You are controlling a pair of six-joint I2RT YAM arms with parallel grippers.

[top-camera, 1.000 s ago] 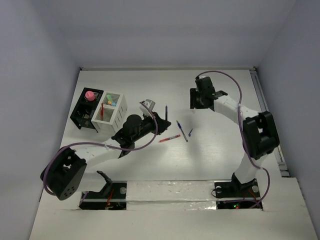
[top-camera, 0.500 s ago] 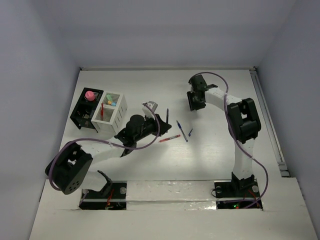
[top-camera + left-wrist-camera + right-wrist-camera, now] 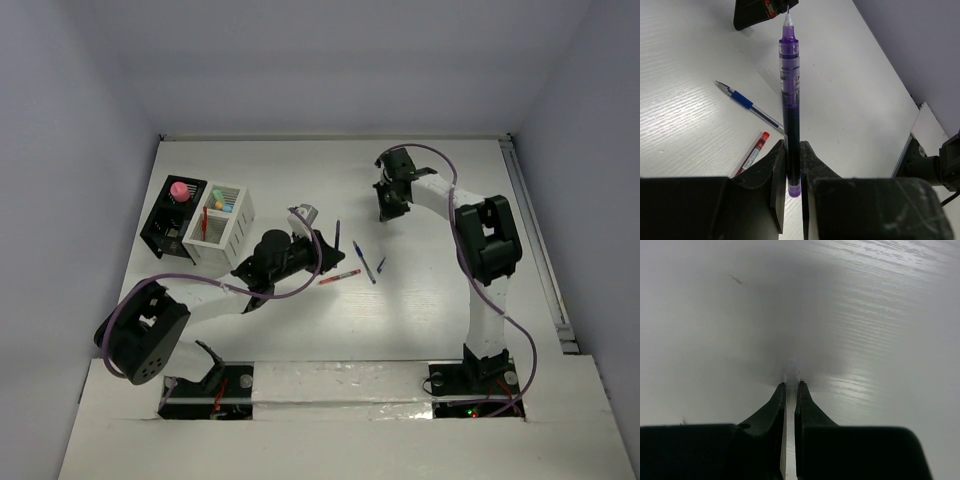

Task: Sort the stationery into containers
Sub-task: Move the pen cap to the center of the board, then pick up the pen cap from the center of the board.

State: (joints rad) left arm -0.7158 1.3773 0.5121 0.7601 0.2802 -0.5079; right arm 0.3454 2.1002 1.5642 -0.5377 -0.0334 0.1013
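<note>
My left gripper (image 3: 792,146) is shut on the lower end of a purple pen (image 3: 790,95), which sticks up from the jaws; the same pen (image 3: 337,235) shows mid-table. Beside it on the table lie a red pen (image 3: 340,275), a blue pen (image 3: 364,262) and a short blue piece (image 3: 381,265). At the far middle, my right gripper (image 3: 791,386) is down at the tabletop, shut on a small clear piece (image 3: 791,367) that pokes out past its tips. The black container (image 3: 160,232) holds a pink-topped piece (image 3: 180,190). The white container (image 3: 232,232) holds a red pen and small mint and yellow bits.
The two containers stand side by side at the table's left. The right arm (image 3: 455,210) reaches from the near right across to the far middle. The left arm's purple cable (image 3: 300,285) loops over the table beside the red pen.
The right gripper has closed on the small clear piece and shifted slightly left at the far middle. The left gripper has moved a little lower with the purple pen.
</note>
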